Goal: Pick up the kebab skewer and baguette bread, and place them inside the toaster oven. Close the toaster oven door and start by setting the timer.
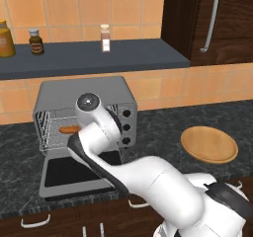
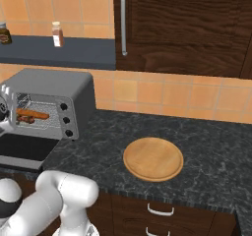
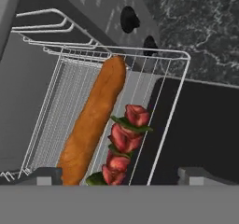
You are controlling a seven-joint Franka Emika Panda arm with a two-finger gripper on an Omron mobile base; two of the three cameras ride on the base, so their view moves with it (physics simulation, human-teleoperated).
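The baguette and the kebab skewer lie side by side on the wire rack inside the toaster oven, the skewer nearer the front edge. The oven door hangs open, folded down flat over the dark stone counter. The gripper hovers just above the two foods, its fingers spread wide and holding nothing. Three black knobs run down the oven's front. A round wooden plate sits bare on the counter, well apart from the oven.
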